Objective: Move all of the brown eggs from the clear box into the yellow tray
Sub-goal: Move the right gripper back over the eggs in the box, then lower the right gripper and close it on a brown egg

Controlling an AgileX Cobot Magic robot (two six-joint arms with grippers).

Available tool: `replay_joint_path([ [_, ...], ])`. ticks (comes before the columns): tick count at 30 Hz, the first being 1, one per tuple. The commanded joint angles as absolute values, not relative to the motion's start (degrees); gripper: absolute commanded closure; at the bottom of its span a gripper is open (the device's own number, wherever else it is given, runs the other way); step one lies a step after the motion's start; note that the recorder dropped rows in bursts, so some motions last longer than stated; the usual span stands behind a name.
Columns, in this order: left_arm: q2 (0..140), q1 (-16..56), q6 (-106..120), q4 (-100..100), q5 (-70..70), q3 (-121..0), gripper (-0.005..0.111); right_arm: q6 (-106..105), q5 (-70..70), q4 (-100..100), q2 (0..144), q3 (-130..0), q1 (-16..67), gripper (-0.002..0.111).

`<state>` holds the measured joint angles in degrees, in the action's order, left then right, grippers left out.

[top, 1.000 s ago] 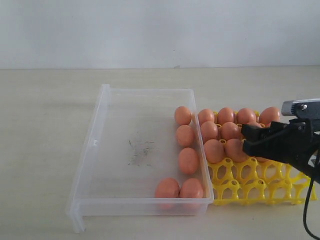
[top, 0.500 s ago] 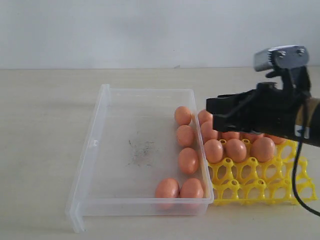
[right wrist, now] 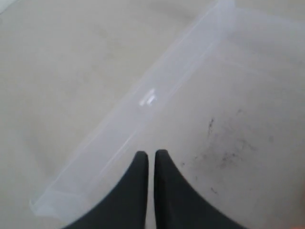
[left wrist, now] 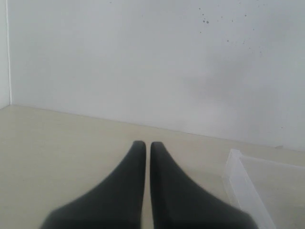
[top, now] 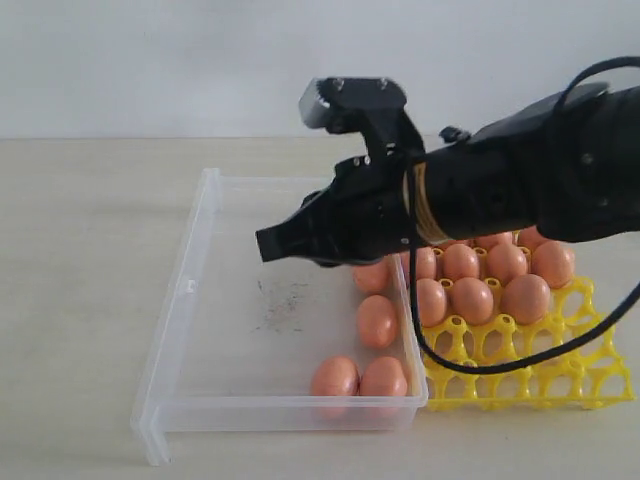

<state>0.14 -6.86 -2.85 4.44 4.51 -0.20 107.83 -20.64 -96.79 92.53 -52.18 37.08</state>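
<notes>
The clear box (top: 190, 290) lies left of the yellow tray (top: 520, 375). Brown eggs rest along the box's right side: one (top: 377, 321) mid-wall, two (top: 335, 378) at the front, one (top: 371, 277) partly under my arm. Several more eggs (top: 471, 300) fill the tray's back cups. My right gripper (top: 268, 246) hangs shut and empty over the box's smudged floor (right wrist: 224, 143), well left of the eggs. In the left wrist view my left gripper (left wrist: 145, 144) is shut, empty, above bare table beside a box corner (left wrist: 236, 167).
The box's latch tab (right wrist: 147, 99) sits on its far left wall. A white wall (top: 150, 60) backs the beige table (top: 80, 250). The tray's front cups (top: 500, 380) hold nothing. The right arm (top: 520, 180) stretches over the tray's back rows.
My right gripper has shut and swung left from over the tray to above the middle of the box. One more egg now shows in the tray's third row.
</notes>
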Motion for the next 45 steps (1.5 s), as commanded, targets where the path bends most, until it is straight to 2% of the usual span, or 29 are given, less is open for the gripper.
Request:
replay_joint_path([
  [1, 0.0, -6.8, -3.4, 4.9, 4.4, 0.0, 0.103, 111.6, -20.9, -99.9, 97.5, -52.8, 37.2, 0.108],
  [4, 0.0, -6.8, -3.4, 4.9, 4.4, 0.0, 0.103, 107.6, -13.5, -99.9, 98.7, -52.8, 37.2, 0.108],
  [11, 0.0, -6.8, -3.4, 4.9, 4.4, 0.0, 0.103, 97.0, 17.7, -99.1, 94.3, -52.7, 37.2, 0.108],
  [17, 0.0, -6.8, -3.4, 4.9, 4.4, 0.0, 0.103, 61.5, 41.3, -76.4, 88.2, -52.8, 37.2, 0.108],
  [20, 0.0, -6.8, -3.4, 4.9, 4.4, 0.0, 0.103, 43.6, 43.5, -60.1, 87.2, -53.7, 37.2, 0.108],
  [24, 0.0, -6.8, -3.4, 4.9, 4.5, 0.0, 0.103, 18.0, 39.9, -24.4, 88.8, -59.5, 37.2, 0.108],
  [28, 0.0, -6.8, -3.4, 4.9, 4.5, 0.0, 0.103, 5.9, 43.5, -0.9, 94.5, -66.9, 37.2, 0.108],
  [32, 0.0, -6.8, -3.4, 4.9, 4.5, 0.0, 0.103, 4.2, 50.3, 7.2, 101.2, -73.8, 37.2, 0.108],
  [37, 0.0, -6.8, -3.4, 4.9, 4.3, 0.0, 0.103, 4.2, 52.3, 8.6, 106.9, -78.9, 37.2, 0.108],
  [40, 0.0, -6.8, -3.4, 4.9, 4.3, 0.0, 0.103, 3.8, 52.0, 8.5, 108.6, -80.2, 37.2, 0.098],
  [45, 0.0, -6.8, -3.4, 4.9, 4.3, 0.0, 0.103, 6.4, 52.2, 8.6, 110.7, -80.3, 37.2, 0.059],
])
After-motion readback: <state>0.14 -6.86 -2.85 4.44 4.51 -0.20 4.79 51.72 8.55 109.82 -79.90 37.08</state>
